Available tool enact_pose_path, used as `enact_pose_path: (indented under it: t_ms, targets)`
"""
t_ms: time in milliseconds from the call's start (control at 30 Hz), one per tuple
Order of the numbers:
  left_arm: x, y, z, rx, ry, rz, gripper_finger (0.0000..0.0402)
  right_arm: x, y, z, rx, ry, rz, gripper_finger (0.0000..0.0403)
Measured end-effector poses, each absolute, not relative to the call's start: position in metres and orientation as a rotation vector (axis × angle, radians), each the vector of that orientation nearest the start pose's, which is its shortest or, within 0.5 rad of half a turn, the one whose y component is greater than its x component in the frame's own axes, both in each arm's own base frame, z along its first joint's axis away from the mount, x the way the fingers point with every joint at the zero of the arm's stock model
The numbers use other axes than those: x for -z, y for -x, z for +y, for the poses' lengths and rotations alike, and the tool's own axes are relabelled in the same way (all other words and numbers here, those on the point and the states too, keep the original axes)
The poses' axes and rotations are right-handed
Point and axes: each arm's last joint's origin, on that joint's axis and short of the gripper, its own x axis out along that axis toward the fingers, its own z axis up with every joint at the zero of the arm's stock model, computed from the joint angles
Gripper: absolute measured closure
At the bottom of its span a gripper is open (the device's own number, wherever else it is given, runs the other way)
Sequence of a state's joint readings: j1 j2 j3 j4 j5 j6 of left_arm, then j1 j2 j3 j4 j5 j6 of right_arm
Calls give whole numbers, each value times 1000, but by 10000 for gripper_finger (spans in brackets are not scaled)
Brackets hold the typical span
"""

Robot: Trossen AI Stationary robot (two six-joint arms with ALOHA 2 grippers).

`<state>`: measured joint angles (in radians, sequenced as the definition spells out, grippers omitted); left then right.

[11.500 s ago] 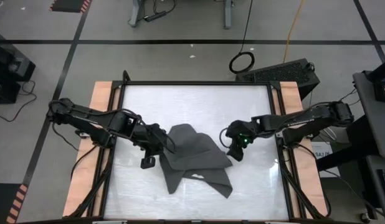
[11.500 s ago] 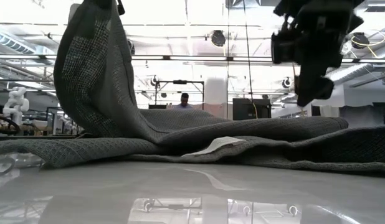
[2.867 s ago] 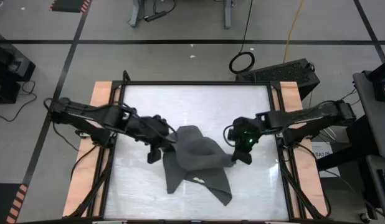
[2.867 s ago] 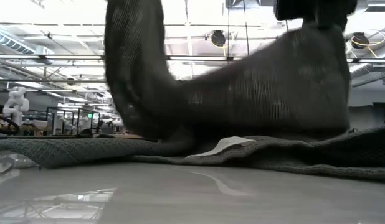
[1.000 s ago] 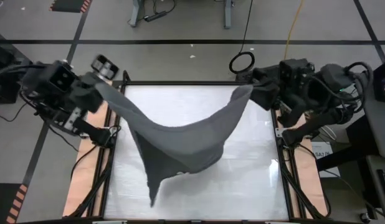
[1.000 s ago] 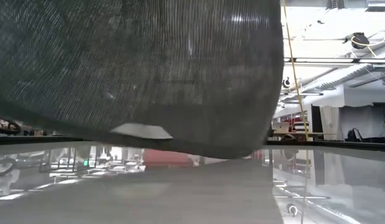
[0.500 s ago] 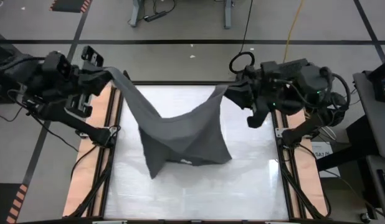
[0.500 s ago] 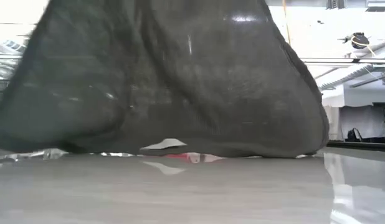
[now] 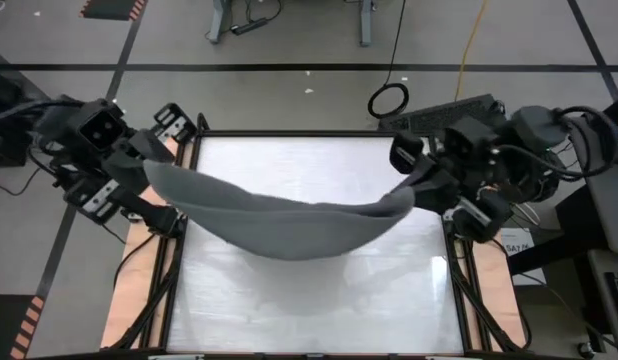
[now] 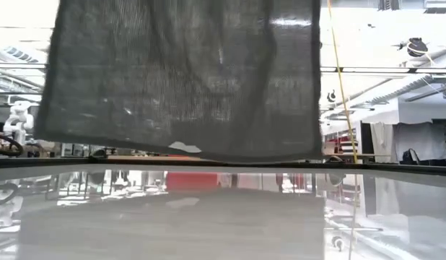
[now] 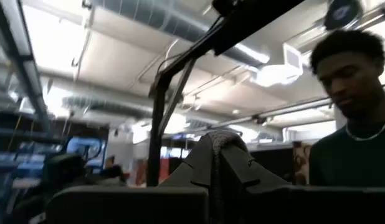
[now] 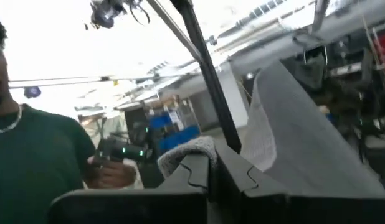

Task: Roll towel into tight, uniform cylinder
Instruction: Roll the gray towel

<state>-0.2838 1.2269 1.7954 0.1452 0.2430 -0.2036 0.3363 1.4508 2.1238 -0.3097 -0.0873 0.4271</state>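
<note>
High view shows the towel lifted clear of the surface and stretched between the two arms, sagging in a shallow curve across the middle. Half a second earlier its lower part drooped in a deep fold reaching down toward the surface; now the cloth is pulled flatter and wider, and the low view shows its bottom edge hanging level above the surface with a gap beneath, where before it touched. The small white tag sits at that bottom edge. The left gripper holds one end of the towel at the far left corner of the surface, raised above the wooden side rail; its jaws are clenched on the cloth, which the left wrist view shows bunched between the fingers. The right gripper holds the other end at the right edge, farther outboard than half a second ago; its jaws are likewise clenched on the cloth. The whole glossy area under and in front of the towel lies bare, giving open room along all four edges of the frame. A person in a dark top shows beyond the surface in both wrist views.
</note>
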Motion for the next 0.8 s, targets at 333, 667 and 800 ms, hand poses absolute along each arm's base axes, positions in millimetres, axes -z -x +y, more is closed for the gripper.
enact_pose_path:
  t_ms: [333, 667, 800]
  targets:
    - [-600, -191, -61, 463, 298, -824, 397, -613, -207, 82, -372, -551, -387, 403]
    - [-598, -188, -52, 139, 335, -753, 398, -635, -177, 74, -357, -573, -413, 403]
    - [-586, -183, -35, -156, 394, -570, 398, -626, -166, 58, -187, -594, -275, 403]
